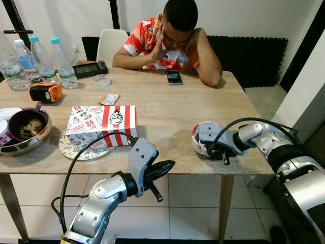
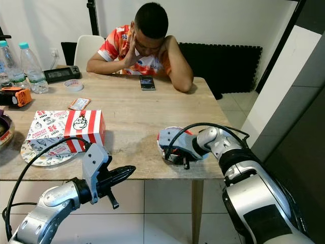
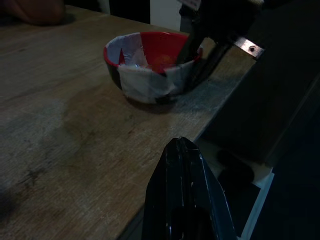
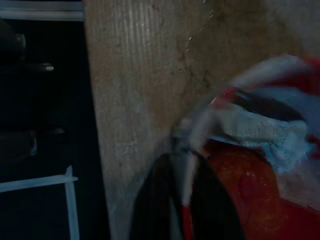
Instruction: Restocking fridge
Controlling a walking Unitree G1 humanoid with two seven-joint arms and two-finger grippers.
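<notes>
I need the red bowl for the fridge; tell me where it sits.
The red bowl sits near the table's front edge on the robot's right, with the right gripper clamped on its rim.

The 2 eye views look forward and down from the robot's head across the table [image 1: 167,117], sharing nearly all of it. The left wrist view looks along the left tool [image 3: 186,195] over the table edge toward the bowl [image 3: 150,67]. The right wrist view sits close against that bowl's rim.
</notes>
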